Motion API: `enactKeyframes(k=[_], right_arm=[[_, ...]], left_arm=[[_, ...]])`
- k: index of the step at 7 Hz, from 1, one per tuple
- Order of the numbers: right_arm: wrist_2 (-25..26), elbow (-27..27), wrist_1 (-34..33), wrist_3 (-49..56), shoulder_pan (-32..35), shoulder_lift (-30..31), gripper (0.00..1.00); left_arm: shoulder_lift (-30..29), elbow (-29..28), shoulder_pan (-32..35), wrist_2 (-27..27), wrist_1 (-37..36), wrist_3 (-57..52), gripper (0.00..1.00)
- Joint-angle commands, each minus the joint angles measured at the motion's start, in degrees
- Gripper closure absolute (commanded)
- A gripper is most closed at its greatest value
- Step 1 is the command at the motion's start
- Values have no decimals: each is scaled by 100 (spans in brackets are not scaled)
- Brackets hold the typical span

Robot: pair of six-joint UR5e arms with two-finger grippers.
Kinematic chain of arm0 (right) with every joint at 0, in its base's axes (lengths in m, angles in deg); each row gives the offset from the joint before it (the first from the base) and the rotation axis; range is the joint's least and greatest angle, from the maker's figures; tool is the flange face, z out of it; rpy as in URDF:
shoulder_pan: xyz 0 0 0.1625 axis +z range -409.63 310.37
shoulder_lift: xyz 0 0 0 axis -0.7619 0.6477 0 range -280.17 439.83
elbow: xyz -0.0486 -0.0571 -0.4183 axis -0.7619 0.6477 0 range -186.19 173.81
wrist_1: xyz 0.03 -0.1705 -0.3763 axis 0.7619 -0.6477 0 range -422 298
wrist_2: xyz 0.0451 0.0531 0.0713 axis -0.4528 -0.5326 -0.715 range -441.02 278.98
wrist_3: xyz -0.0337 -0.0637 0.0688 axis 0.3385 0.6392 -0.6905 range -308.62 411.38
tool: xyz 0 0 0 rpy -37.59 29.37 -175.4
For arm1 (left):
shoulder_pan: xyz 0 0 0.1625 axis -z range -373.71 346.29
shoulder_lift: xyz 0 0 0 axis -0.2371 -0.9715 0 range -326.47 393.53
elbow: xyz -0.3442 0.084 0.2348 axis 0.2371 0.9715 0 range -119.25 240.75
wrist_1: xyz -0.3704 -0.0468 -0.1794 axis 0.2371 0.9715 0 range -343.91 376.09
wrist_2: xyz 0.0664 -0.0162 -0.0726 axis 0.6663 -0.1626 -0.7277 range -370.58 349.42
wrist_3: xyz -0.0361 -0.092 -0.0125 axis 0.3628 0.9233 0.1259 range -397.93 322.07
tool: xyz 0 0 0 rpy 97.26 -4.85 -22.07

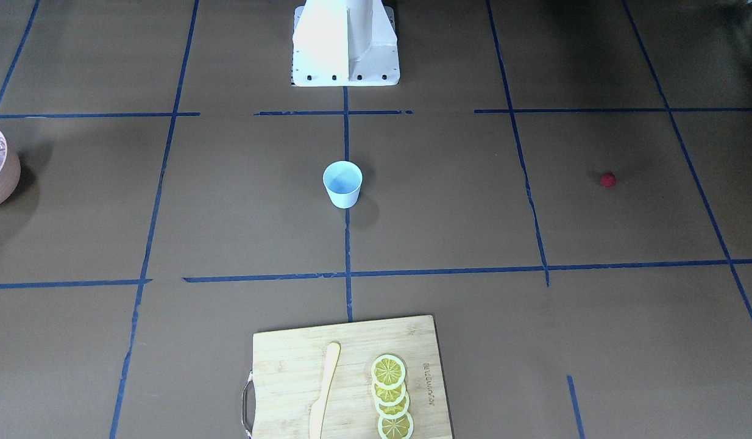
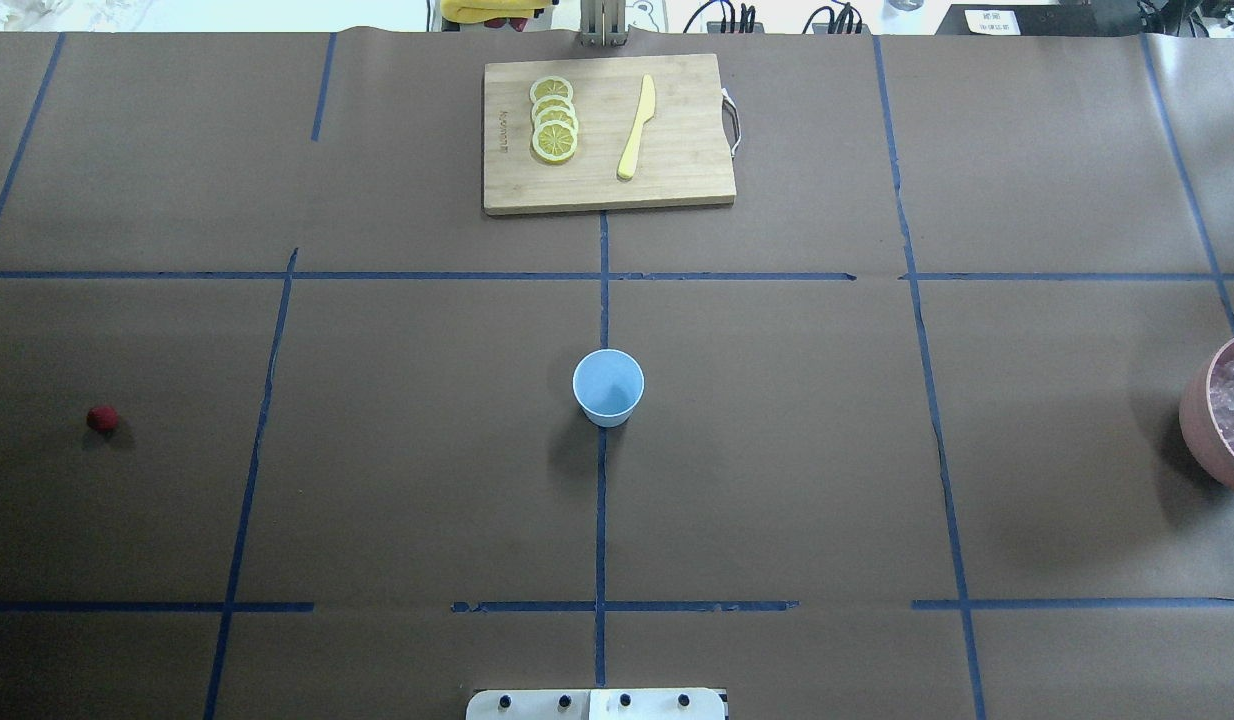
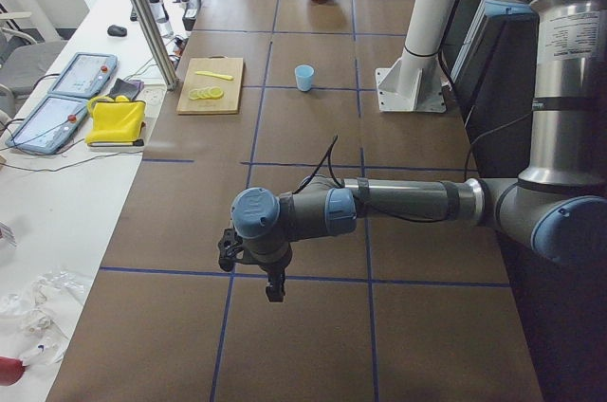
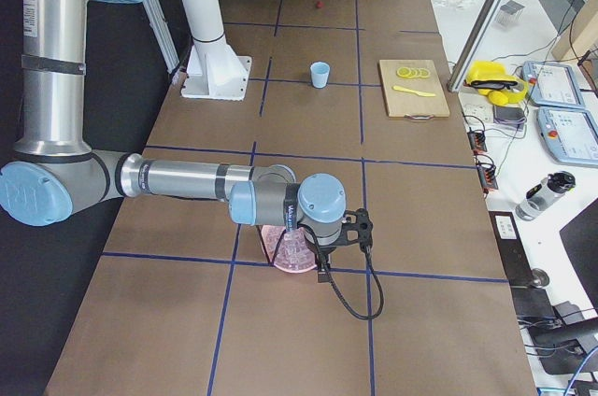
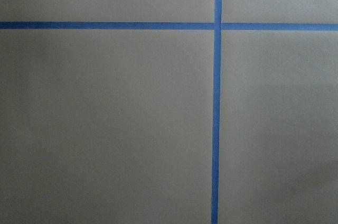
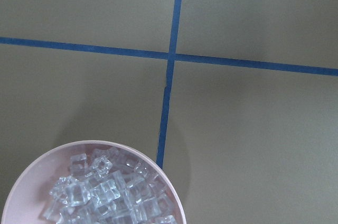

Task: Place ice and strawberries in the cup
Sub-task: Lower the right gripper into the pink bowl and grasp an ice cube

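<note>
Cutting board [image 1: 284, 366], lemon slices [image 1: 391, 396], knife [image 1: 325, 390], cup [image 1: 342, 184]

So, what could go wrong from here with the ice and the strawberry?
1. The strawberry is tiny and round: it may roll away when pinched.
2. The ice lies piled in the pink bowl: cubes could slip out or come up several together.
3. The cup is small and stands free: a dropped cube might miss it or tip it.
</note>
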Motion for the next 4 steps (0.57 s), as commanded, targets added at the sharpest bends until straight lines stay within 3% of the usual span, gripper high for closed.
enactKeyframes(k=[1, 2, 4], right_arm=[[19, 4, 122, 4, 0, 9, 0], [10, -22, 140, 4, 0, 9, 0], [-33, -14, 1084, -13, -35, 122, 0]], left_arm=[[2, -2, 0, -5, 0, 9, 0], [-7, -2, 0, -5, 0, 9, 0], [-7, 16, 0, -14, 0, 9, 0]])
